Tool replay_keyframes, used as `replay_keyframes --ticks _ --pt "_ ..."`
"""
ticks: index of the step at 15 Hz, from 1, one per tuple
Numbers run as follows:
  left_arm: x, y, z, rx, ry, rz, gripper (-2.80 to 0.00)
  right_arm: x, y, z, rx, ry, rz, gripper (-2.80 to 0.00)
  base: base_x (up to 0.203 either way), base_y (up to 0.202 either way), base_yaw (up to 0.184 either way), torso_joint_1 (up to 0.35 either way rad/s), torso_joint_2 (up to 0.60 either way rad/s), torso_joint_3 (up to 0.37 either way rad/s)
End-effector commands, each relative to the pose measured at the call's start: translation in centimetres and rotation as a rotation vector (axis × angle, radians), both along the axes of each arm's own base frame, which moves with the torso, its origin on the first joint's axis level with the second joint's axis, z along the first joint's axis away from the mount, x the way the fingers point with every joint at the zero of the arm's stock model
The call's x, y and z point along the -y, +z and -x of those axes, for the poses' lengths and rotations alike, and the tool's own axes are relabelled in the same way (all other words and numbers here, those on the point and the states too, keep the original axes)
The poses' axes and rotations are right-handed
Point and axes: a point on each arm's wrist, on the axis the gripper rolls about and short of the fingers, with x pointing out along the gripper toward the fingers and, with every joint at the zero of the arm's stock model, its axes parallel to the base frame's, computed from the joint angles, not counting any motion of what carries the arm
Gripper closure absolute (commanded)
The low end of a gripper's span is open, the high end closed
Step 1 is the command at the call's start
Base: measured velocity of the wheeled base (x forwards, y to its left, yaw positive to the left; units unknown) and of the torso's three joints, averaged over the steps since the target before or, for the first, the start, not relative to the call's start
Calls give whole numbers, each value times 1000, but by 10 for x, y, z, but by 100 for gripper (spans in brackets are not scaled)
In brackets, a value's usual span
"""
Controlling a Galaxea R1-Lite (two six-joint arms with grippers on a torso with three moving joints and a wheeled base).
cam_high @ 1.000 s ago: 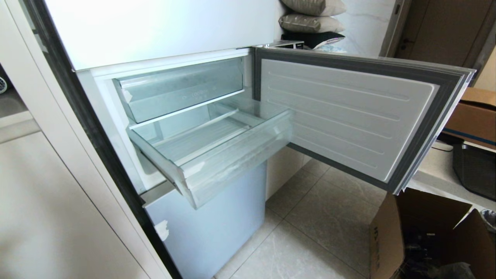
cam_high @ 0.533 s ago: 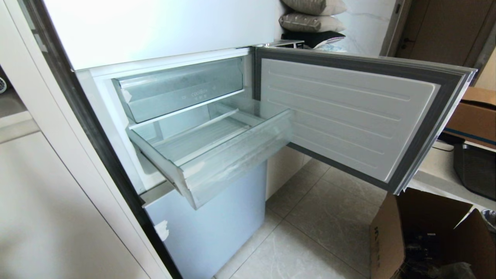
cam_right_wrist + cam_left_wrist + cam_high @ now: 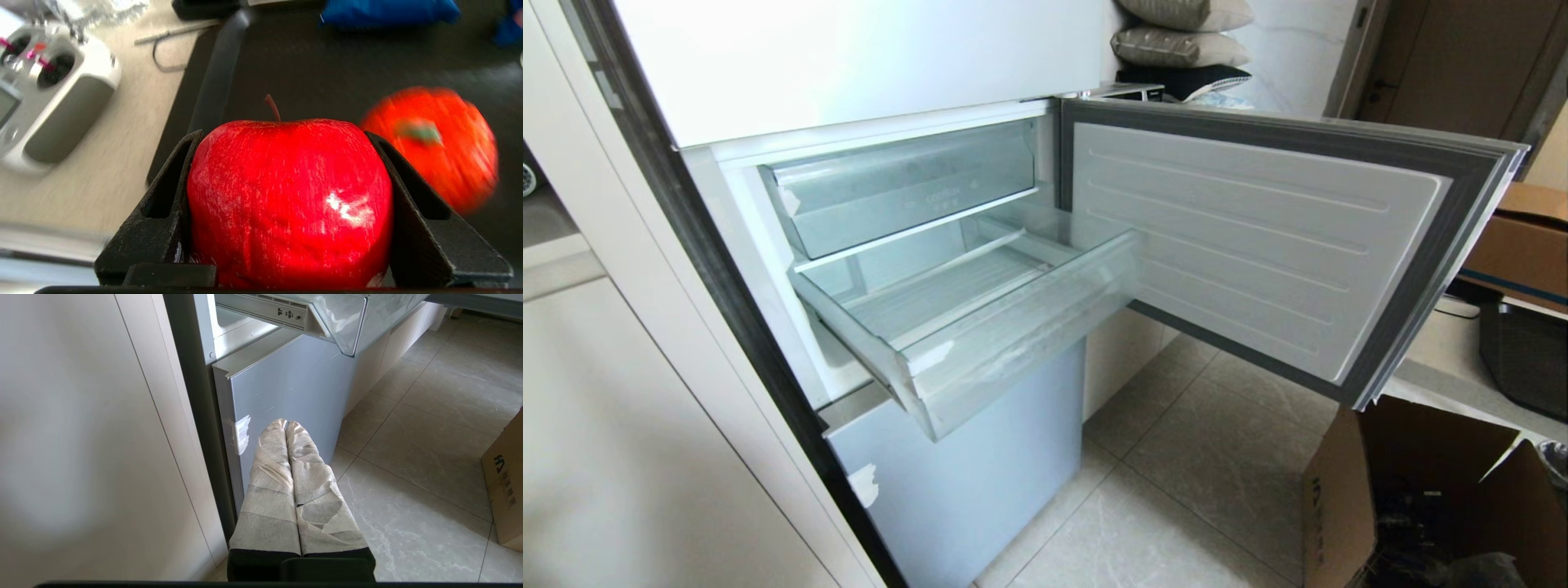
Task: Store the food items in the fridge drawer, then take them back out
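Right hand (image 3: 288, 204) grips a red apple (image 3: 290, 200) between its two black fingers (image 3: 163, 204), one pressed against each side of the fruit, stem upward. Neither this hand nor the apple appears in the head view.

Fridge: the compartment door (image 3: 1258, 245) stands swung wide open to the right, ribbed white inner panel facing out. The fridge drawer (image 3: 980, 327) of clear frosted plastic is pulled out from the compartment, its ribbed floor visible with nothing lying on it; white tape scraps sit on the front lip. Directly above it, a clear bin (image 3: 898, 192) with faint lettering remains pushed in. Below the drawer is a closed pale blue panel (image 3: 964, 482) carrying a scrap of white tape.

Surroundings: an open cardboard box (image 3: 1413, 498) stands on the tiled floor (image 3: 1176, 490) at the right.

Left hand (image 3: 286, 424) hangs low beside the fridge, in front of the blue panel, its two tape-wrapped fingers (image 3: 269, 477) pressed together and holding nothing.

Right wrist view, behind the apple: a dark mat (image 3: 327, 61) lies on a light wooden surface (image 3: 102, 171). A second, orange-red rounded piece (image 3: 433, 147) with a green patch rests on the mat, near the apple; it is blurred. A white handheld controller (image 3: 53, 94) lies on the surface off the mat, and a blue bag (image 3: 388, 10) lies at the mat's far edge.
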Motion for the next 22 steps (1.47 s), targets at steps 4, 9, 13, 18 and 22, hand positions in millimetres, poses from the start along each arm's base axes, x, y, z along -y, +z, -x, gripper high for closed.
replay_keyframes --ticks 4,9,13,18,22 --pt "0 0 0 0 1 0 0 29 -21 -36 21 78 2 0 0 0 0 0 0 0" --pt "0 0 0 0 1 1 0 27 -30 -47 11 112 -3 0 0 0 0 0 0 0" --pt "0 0 0 0 1 0 0 20 -42 -55 -14 134 -25 0 0 0 0 0 0 0" --pt "0 0 0 0 1 1 0 18 -27 -52 3 136 19 -280 0 0 0 0 0 0" --pt "0 0 0 0 1 0 0 17 -25 -50 -14 137 46 -280 0 0 0 0 0 0"
